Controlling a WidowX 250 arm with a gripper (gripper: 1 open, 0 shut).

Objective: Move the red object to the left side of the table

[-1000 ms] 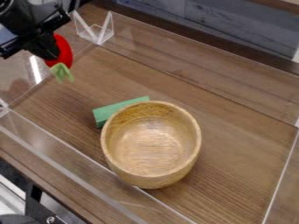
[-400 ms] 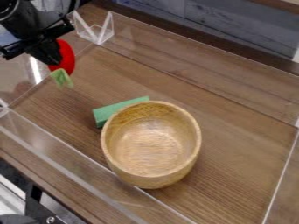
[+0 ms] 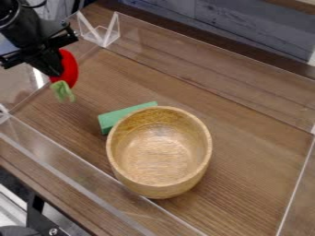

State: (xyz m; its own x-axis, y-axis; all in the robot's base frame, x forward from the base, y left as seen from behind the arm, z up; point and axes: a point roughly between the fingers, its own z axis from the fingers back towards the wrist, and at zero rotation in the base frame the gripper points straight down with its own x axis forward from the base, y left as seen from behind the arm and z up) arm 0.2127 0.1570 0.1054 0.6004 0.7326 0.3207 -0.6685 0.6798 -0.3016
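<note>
Camera view is showing the gripper (image 3: pixel 52 61) clamping its jaws on the red object (image 3: pixel 68 67), which is hanging just beneath them above the left edge of the table (image 3: pixel 234 97), leafy green stem pointing down. Its glossy rounded skin is contrasting with the matte wood grain; the wooden bowl (image 3: pixel 157 152) is sitting well apart, to the right.

text: none legible | labels: none | brands: none | numbers: none | signs: none
</note>
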